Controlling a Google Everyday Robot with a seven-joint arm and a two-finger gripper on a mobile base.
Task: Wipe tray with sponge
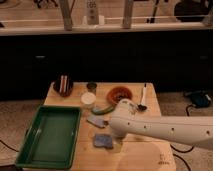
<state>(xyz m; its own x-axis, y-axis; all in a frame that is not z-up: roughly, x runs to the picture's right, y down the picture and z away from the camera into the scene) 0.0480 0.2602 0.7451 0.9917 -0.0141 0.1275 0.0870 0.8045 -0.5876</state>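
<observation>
The green tray [31, 131] lies on the left part of the wooden table, with nothing in it. The light-blue sponge [102, 141] rests flat on the table just right of the tray's near corner. My white arm reaches in from the right. Its end hangs over the table right beside the sponge. The gripper [118, 143] sits under that end, mostly hidden by the arm, just right of the sponge and open, with nothing in it.
Behind the sponge lie a blue-grey flat piece [96, 121] and a green curved item [103, 109]. Farther back stand a white cup [88, 98], a red bowl [120, 94], a spoon [143, 98], a dark can [91, 86] and a brown bowl [63, 86].
</observation>
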